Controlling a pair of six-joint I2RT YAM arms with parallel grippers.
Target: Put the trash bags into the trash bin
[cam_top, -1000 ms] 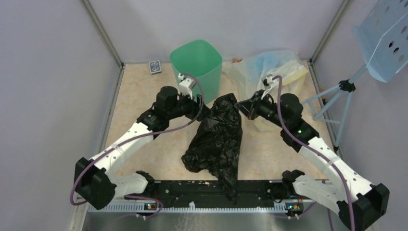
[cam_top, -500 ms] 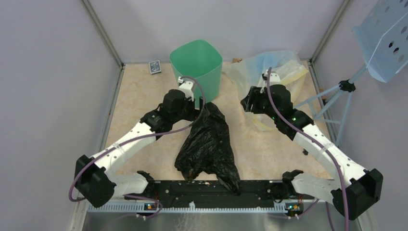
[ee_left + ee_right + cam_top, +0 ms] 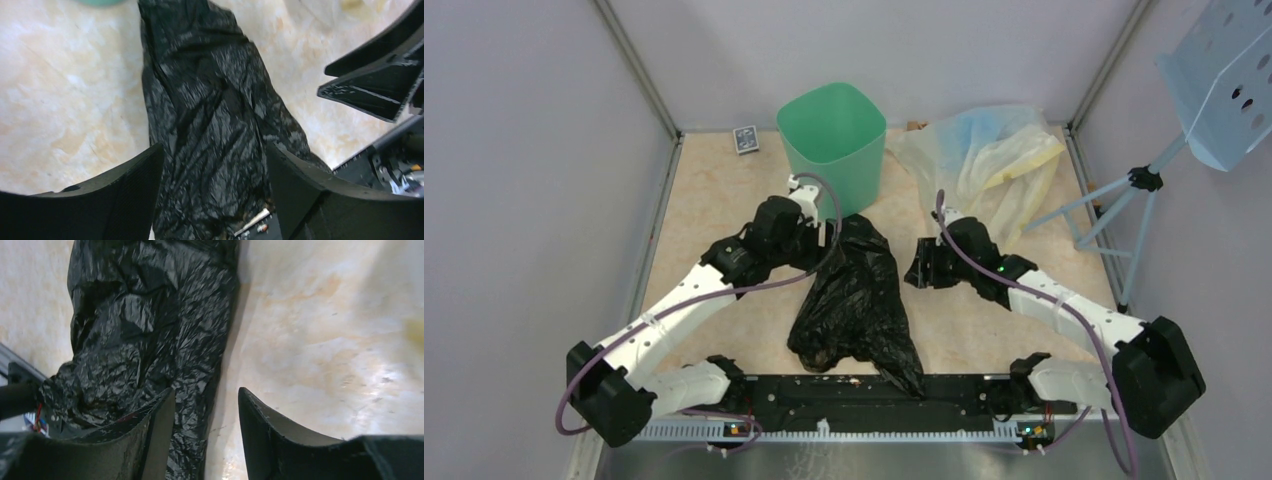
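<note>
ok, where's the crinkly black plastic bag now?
Black bag lies central in top view, between left gripper and right gripper, just short of the mint-green plastic bin.

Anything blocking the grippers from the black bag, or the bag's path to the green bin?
Nothing visible. The left gripper and right gripper hang open over the black bag, with only air between. The bag's far end lies near the base of the green bin; the pale plastic heap sits off to the right.
</note>
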